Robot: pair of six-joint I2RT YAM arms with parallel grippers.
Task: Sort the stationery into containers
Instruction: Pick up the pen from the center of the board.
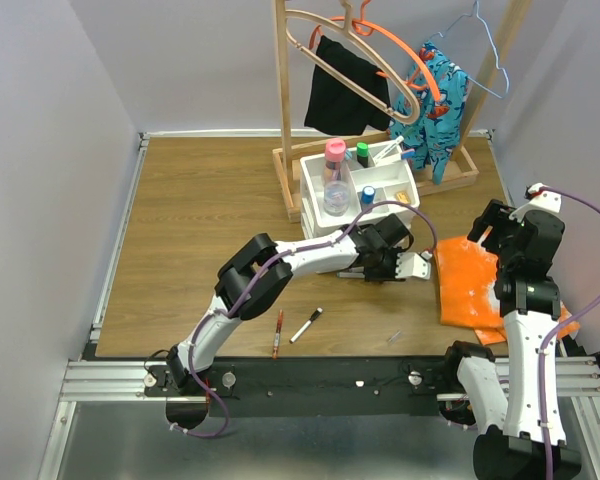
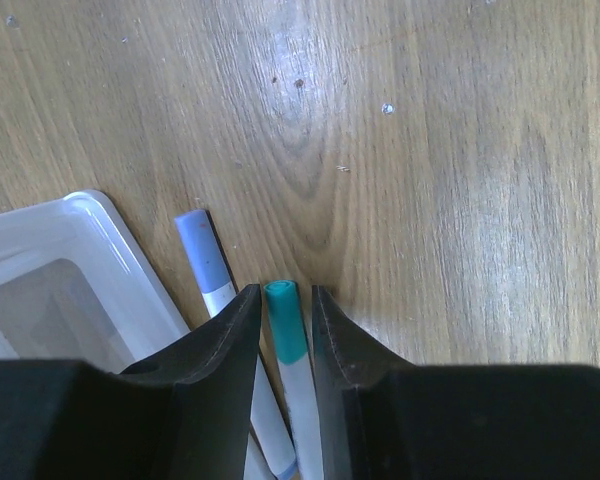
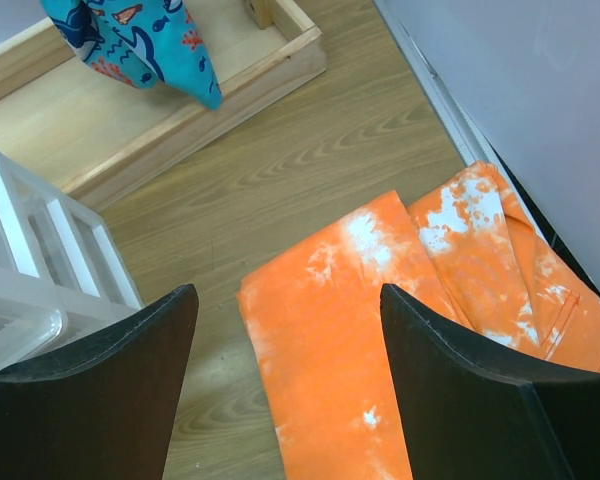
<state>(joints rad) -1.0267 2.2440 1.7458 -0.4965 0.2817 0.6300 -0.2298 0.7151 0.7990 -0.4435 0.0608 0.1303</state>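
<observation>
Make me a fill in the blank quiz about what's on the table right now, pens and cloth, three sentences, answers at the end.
1. The pen between the fingers of the left gripper has a ____ cap.
2. The cloth under the open right gripper is ____ in colour.
3. In the overhead view, the red pen lies to the ____ of the black-tipped marker.
Missing words: teal; orange; left.

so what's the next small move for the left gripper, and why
Probably close the left gripper on the teal-capped pen. It straddles that pen on the table with slim gaps either side. The blue-capped pen lies just outside it, so closing should take only the teal one.
</observation>
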